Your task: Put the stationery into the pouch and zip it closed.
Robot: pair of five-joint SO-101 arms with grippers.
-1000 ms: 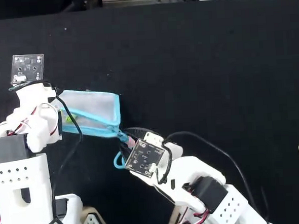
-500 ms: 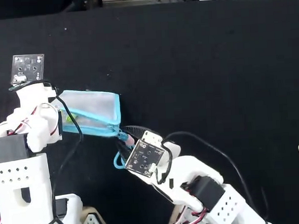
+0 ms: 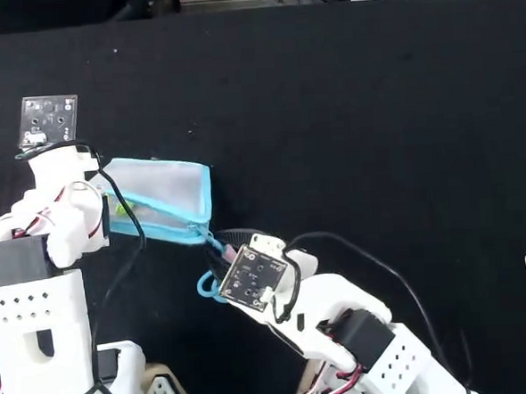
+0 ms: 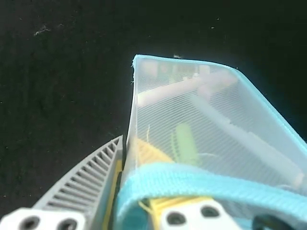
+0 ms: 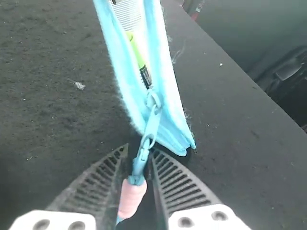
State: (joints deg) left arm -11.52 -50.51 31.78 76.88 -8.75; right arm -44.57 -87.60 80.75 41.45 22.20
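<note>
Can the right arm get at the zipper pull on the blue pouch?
Yes, it looks so. The right gripper is closed on the zipper pull at the end of the pouch, and nothing lies between them.

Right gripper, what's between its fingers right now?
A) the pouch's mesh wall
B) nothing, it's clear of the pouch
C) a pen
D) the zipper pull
D: in the right wrist view the right gripper is closed on the zipper pull, which runs from the slider at the near end of the pouch.
</note>
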